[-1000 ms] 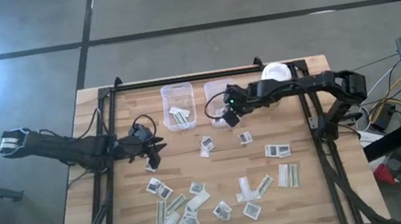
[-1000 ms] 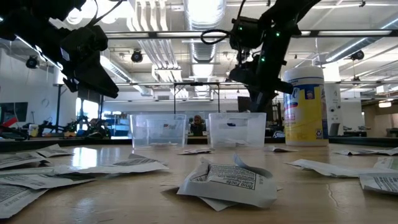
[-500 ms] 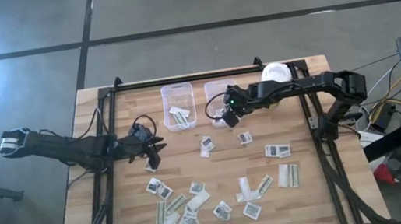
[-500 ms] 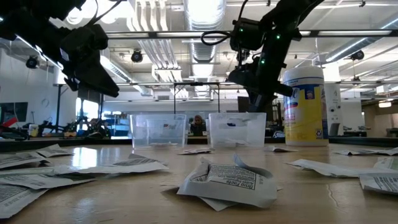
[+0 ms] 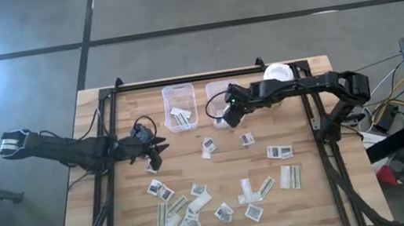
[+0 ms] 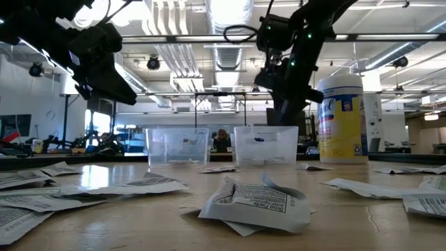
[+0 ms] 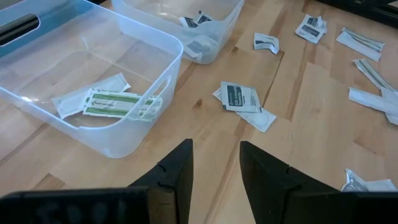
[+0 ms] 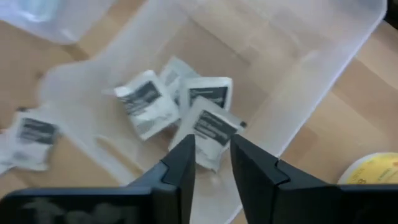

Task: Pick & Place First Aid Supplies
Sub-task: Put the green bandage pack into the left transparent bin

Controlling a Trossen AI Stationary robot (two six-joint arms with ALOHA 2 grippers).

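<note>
Right gripper (image 5: 228, 115) hangs over the right-hand bin (image 5: 215, 90), fingers parted and empty; square white packets (image 8: 202, 121) lie inside. Left gripper (image 5: 154, 153) waits open, nine o'clock of centre.

jar (image 8: 373, 171): cut off at edge | packet print (image 5: 255, 213): too small to read

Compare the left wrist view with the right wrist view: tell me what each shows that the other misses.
Only the left wrist view shows the long strip packets loose on the table. Only the right wrist view shows the jar's yellow edge and the right gripper, open above the square packets. Both show the bin of square packets.
</note>
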